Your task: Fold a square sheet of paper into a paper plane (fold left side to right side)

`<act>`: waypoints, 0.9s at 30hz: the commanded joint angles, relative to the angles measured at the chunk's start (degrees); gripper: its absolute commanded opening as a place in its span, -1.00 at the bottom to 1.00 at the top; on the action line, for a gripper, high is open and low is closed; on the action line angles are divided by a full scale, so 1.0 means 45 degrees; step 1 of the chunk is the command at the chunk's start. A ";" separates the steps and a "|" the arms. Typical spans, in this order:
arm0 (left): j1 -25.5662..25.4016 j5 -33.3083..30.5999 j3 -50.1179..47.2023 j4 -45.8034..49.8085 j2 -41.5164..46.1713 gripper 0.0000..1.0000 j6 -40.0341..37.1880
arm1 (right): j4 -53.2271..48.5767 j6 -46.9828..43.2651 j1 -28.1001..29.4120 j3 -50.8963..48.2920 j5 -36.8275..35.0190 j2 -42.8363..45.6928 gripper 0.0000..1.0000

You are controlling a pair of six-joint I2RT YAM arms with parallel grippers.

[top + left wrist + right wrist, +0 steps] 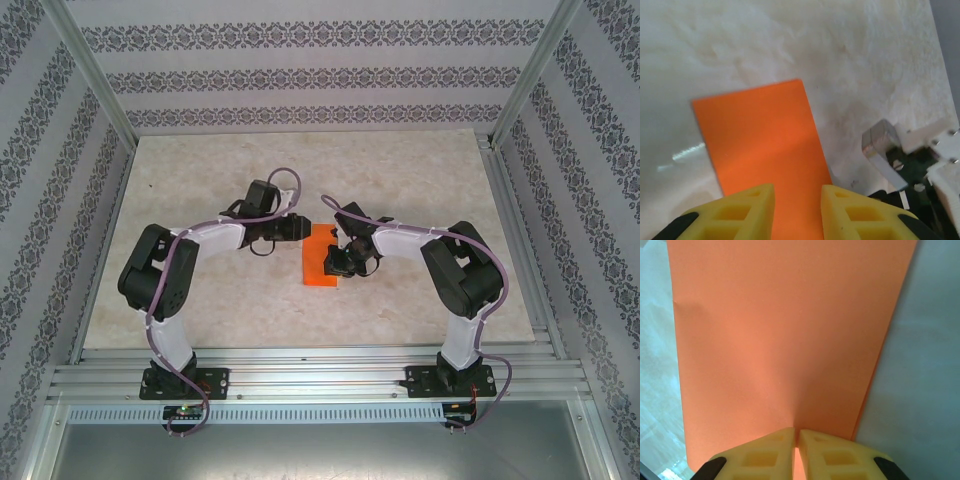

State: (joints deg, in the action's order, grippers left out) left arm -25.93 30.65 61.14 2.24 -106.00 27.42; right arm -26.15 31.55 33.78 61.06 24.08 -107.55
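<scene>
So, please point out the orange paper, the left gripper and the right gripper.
orange paper [318,265], top view, middle of its visible face.
left gripper [797,197], left wrist view, gap between its yellow fingertips.
right gripper [796,436], right wrist view, where its yellow fingertips meet.

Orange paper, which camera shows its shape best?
The left wrist view: the orange paper lies there large, with its far edge, both sides and two corners clear. The top external view shows it small, partly under the right gripper. The right wrist view is too close, cutting off its far end.
</scene>
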 commanded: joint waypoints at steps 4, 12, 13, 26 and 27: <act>-0.0489 -0.0125 -0.0128 -0.1075 -0.0869 -0.38 0.0745 | -0.1010 -0.0021 0.0208 -0.0492 -0.1256 -0.0984 -0.71; -0.0750 -0.0605 -0.0290 -0.0641 -0.1545 -0.38 0.0452 | -0.0725 0.0069 0.0208 -0.0517 -0.1005 -0.0853 -0.71; -0.0799 -0.0702 -0.0324 -0.0558 -0.1601 -0.38 0.0402 | -0.0659 0.0074 0.0197 -0.0517 -0.0961 -0.0777 -0.70; -0.1018 -0.1266 -0.1093 -0.0077 -0.1563 -0.40 -0.0056 | 0.1028 0.0942 -0.1305 0.0353 0.0972 0.1313 -0.65; -0.1038 -0.1300 -0.1125 -0.0106 -0.1554 -0.40 -0.0053 | 0.1193 0.1027 -0.1481 0.0521 0.1118 0.1144 -0.66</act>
State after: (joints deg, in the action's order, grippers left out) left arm -29.08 26.59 59.00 -1.37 -111.22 28.53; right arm -24.56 33.98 29.17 61.21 26.59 -103.07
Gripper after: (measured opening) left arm 0.302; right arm 0.172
